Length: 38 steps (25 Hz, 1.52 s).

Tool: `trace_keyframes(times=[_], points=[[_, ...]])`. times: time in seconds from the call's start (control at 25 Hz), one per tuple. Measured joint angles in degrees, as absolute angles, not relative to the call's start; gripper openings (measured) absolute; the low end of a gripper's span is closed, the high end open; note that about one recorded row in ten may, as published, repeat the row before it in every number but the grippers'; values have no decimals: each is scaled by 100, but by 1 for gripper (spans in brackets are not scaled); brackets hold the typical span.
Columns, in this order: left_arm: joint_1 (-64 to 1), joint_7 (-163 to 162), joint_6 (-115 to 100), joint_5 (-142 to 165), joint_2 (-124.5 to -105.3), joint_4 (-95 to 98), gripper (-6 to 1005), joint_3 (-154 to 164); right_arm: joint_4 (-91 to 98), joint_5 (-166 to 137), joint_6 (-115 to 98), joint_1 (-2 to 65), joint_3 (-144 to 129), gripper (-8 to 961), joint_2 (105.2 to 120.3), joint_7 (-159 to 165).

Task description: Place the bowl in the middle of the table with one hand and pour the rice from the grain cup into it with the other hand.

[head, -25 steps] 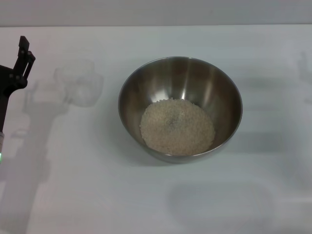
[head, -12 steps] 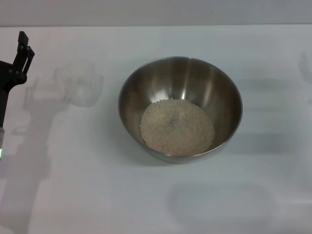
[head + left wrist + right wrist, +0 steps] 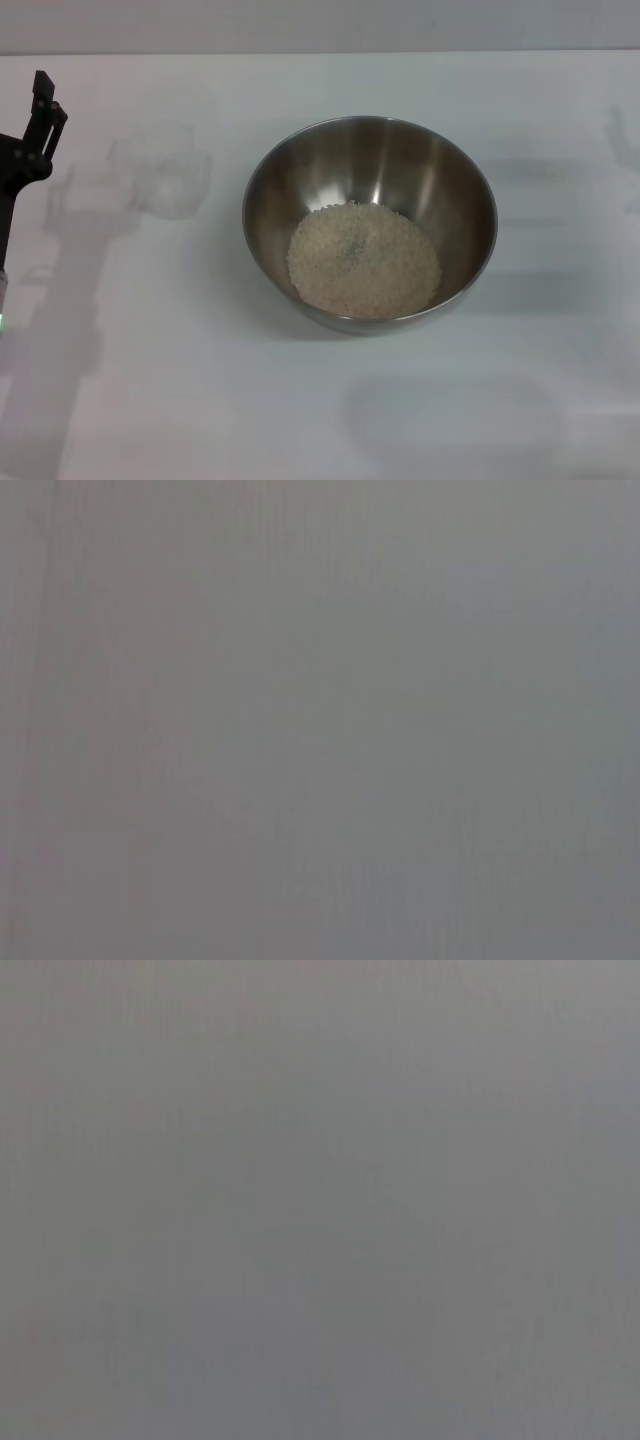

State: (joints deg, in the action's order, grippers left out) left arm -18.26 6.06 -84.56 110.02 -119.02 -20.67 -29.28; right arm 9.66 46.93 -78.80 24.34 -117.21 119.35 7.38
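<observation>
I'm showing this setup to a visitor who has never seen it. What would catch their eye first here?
First the shiny steel bowl in the middle of the white table, with a heap of pale rice in its bottom. Next the left gripper, dark against the table at its left edge, holding nothing. The frosted grain cup stands between them, easy to miss.

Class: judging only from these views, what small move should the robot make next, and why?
Probably draw the left gripper clear to park. The rice lies in the bowl mid-table, and the grain cup stands released beside it, so nothing seems left.
</observation>
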Motion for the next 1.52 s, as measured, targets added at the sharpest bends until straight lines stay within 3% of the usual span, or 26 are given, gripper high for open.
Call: trace_keyframes(times=[1.52], points=[[-1830,606,-8479,10977,-11909,-2074,859,-3014,993,4684,-7893,2504,-11698,797,11926,720]])
